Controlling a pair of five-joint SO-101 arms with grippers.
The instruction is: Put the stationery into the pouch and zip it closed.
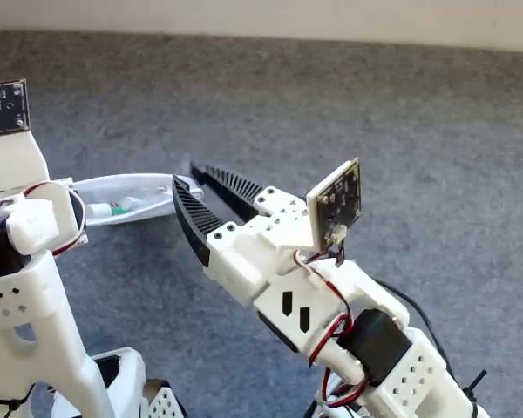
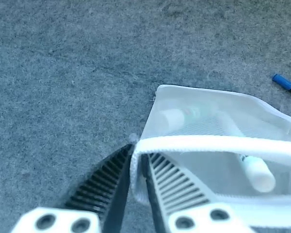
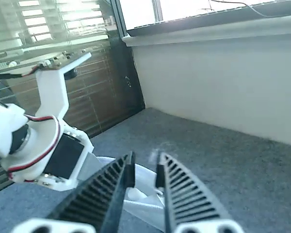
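The white mesh pouch lies on grey carpet with its mouth open. My left gripper is shut on the pouch's rim at one end. Inside lie a white tube with a green label and a white marker. A blue pen lies on the carpet beyond the pouch. In the high view the pouch stretches from the left arm towards my right gripper. That gripper hovers at the pouch's free end, its black fingers slightly apart. The right wrist view has the right gripper above the pouch.
Grey carpet covers the whole work surface. The left arm's white body stands close beside the right gripper. A pale wall and slatted blinds rise behind the carpet.
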